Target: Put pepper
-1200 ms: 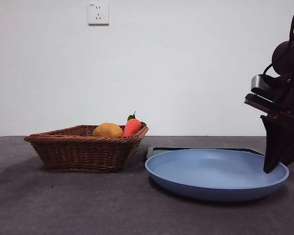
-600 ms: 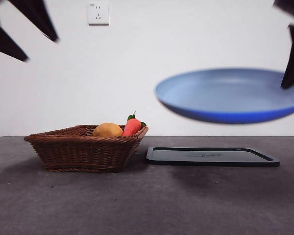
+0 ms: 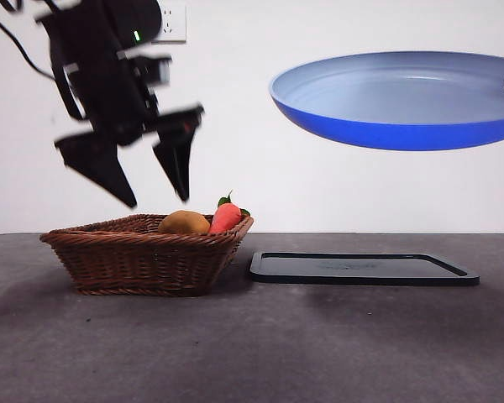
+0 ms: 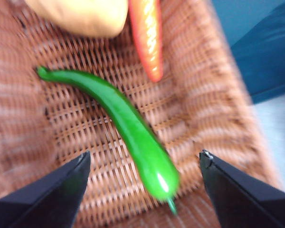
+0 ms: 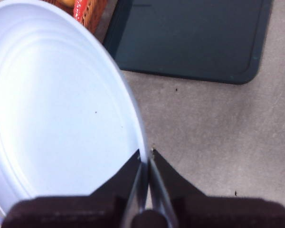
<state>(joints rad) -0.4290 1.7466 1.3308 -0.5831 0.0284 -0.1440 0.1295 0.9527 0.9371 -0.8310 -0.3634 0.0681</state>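
The pepper (image 4: 128, 126), glossy dark green and long, lies on the floor of the wicker basket (image 4: 199, 104) in the left wrist view; the front view hides it behind the basket (image 3: 143, 256) wall. My left gripper (image 3: 147, 180) hangs open just above the basket, its jaws spread wide to either side of the pepper, not touching it (image 4: 142, 166). My right gripper (image 5: 146, 156) is shut on the rim of a blue plate (image 3: 399, 101), held high at the right (image 5: 57, 114).
Beside the pepper in the basket lie a red-orange carrot (image 3: 225, 217) with green leaves and a yellow-brown lump (image 3: 183, 223). A flat black tray (image 3: 363, 269) rests on the dark table right of the basket, under the raised plate.
The right gripper has lifted the blue plate off the table in front of the black tray and raised it high. The left arm has come down from the top left corner to just above the basket.
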